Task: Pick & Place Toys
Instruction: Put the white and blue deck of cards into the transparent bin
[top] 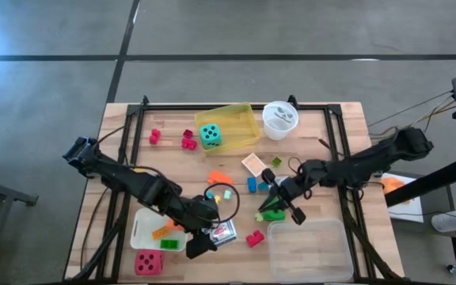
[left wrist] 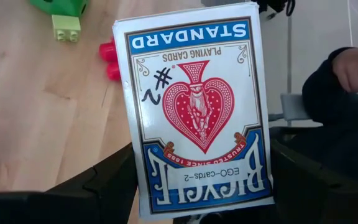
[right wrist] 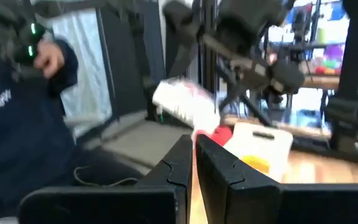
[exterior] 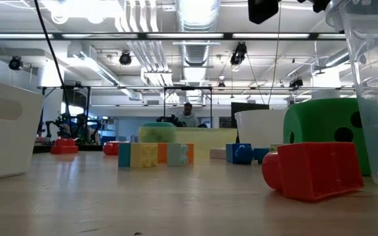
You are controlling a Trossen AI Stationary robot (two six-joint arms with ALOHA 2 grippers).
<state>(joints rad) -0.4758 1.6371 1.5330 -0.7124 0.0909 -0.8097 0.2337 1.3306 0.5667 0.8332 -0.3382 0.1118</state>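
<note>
A pack of playing cards (left wrist: 194, 106), blue and white with a red spade, hangs over the table's near middle (top: 225, 231). My left gripper (top: 212, 236) holds it, just right of the white tray (top: 145, 226). My right gripper (right wrist: 194, 158) is shut on nothing. It points level toward the left arm and hovers by the green die (top: 274, 212), which rests on the table. A teal die (top: 210, 135) sits in the yellow tray (top: 240, 119), and a red die (top: 149, 261) lies at the near left. Small blocks (top: 252, 184) are scattered mid-table. My left gripper pinches the card pack between its two fingers (left wrist: 104, 183), one on each long edge (left wrist: 139, 180), near the end closest to the wrist. The pack faces the camera and is lifted clear of the table, its free end sticking out past the fingers.
A clear tray (top: 311, 249) stands at the near right and a round white cup (top: 279, 119) at the far right. A red block (top: 254, 237) lies between the pack and the clear tray. A person's sleeve and hand (left wrist: 353, 68) show beyond the table.
</note>
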